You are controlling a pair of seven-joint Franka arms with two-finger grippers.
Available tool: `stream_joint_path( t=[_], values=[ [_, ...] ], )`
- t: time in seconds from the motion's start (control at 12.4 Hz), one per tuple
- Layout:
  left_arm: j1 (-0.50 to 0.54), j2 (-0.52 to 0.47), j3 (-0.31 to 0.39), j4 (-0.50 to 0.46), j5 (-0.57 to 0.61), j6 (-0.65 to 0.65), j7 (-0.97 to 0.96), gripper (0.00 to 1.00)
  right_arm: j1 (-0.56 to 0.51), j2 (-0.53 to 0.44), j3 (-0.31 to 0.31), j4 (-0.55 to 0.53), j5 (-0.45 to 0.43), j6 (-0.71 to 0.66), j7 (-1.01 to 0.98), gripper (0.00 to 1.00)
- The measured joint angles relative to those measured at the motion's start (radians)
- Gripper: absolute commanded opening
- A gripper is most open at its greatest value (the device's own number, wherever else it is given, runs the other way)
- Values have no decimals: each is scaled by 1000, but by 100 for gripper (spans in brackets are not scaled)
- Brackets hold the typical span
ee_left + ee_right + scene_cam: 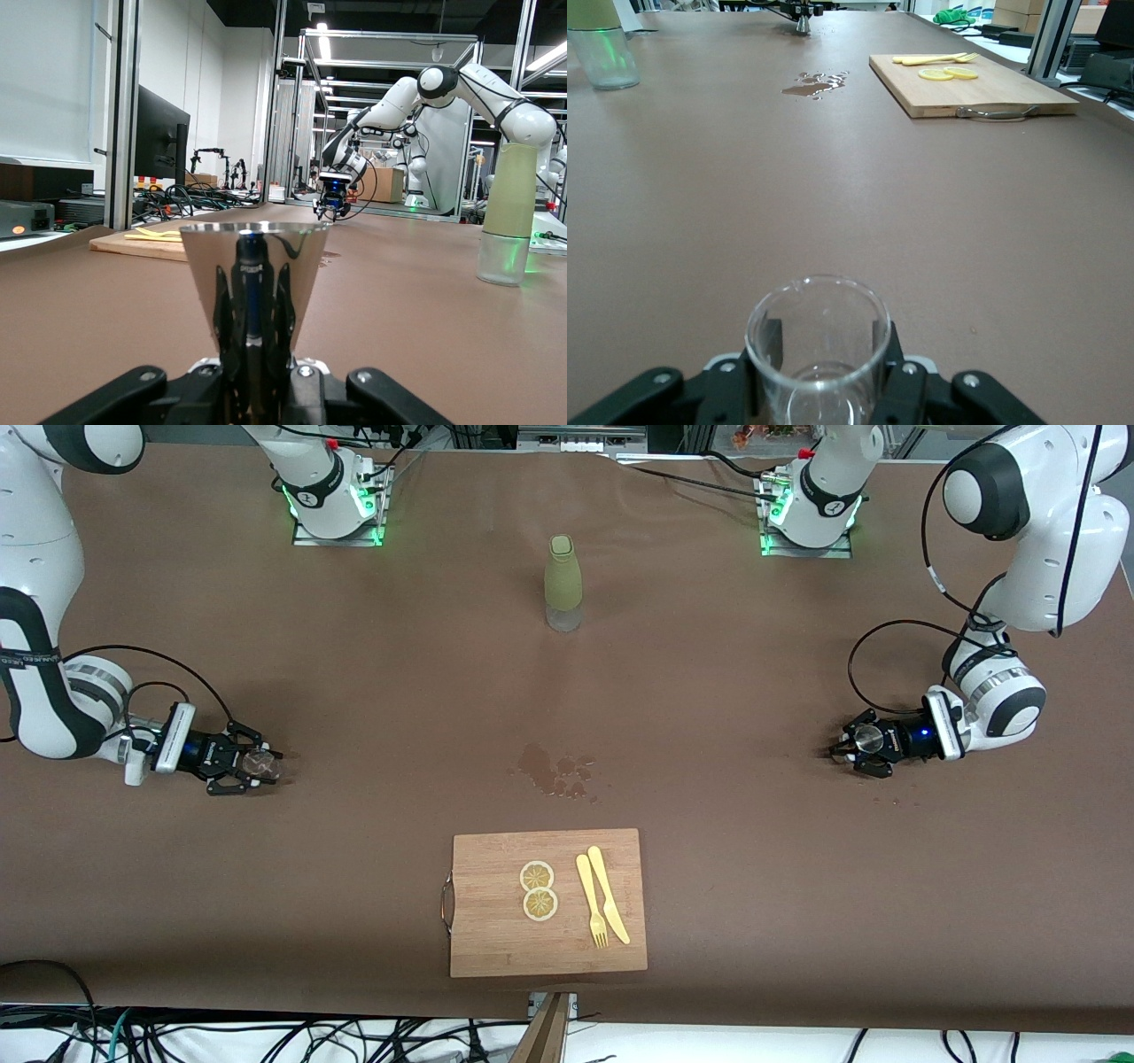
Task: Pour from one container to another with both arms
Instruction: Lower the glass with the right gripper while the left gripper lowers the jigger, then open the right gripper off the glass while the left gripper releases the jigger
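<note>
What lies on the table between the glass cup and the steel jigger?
Only a wet spill patch on bare brown table between glass cup and jigger; front view shows it.

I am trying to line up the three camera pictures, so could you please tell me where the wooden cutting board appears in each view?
Front view: the cutting board lies low at centre, near the table's front edge.
Left wrist view: its edge shows at middle height near one side, past the steel jigger.
Right wrist view: it sits high toward one side.
Shared landmark: the olive-green bottle, seen in all three views.
</note>
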Motion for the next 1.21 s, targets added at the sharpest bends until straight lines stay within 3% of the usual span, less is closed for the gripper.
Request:
stream_joint_path(
  t=[0.16, 0.24, 0.72, 0.89, 1.21],
  values=[
    [0, 0, 0, 0, 0, 0, 0, 64, 0, 1, -2, 1, 2, 1, 0, 100],
    [0, 1, 0, 1, 1, 0, 0, 100, 0, 1, -6, 1, 2, 1, 0, 100],
    [1, 1, 0, 1, 16, -3, 0, 100, -1, -5, -82, 45, -32, 0, 37, 100],
    [2, 1, 0, 5, 23, -4, 0, 100, 0, -39, -106, 59, -111, 1, 118, 100],
    [34, 1, 2, 52, 109, -4, -3, 100, 19, -202, -118, 59, -333, 9, 428, 100]
  ],
)
